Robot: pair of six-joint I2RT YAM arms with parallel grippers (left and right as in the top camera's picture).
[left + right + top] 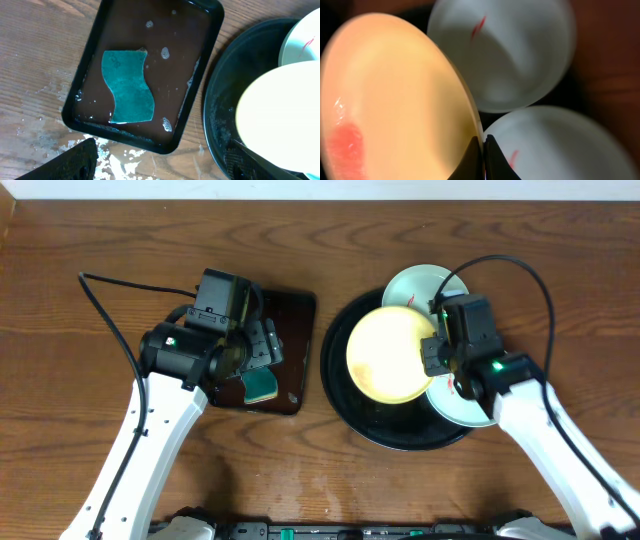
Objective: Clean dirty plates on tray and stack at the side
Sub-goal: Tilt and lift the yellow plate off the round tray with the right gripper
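Note:
The large round black tray [345, 395] sits right of centre. My right gripper [432, 358] is shut on the right rim of the pale yellow plate [390, 355] and holds it tilted above the tray; a red smear shows on it in the right wrist view [345, 142]. Two white plates with red smears lie on the tray, one at the back [420, 283] and one at the right [470, 405]. My left gripper [160, 162] is open and empty above the near edge of the rectangular tray, close to the teal sponge [262, 386].
The small rectangular dark tray [295, 350] holds the teal sponge [127, 87] in brown water with bubbles. Water drops and bright glare show on the wood [115, 160] in front of it. Black cables loop from both grippers back along the arms toward the front of the table.

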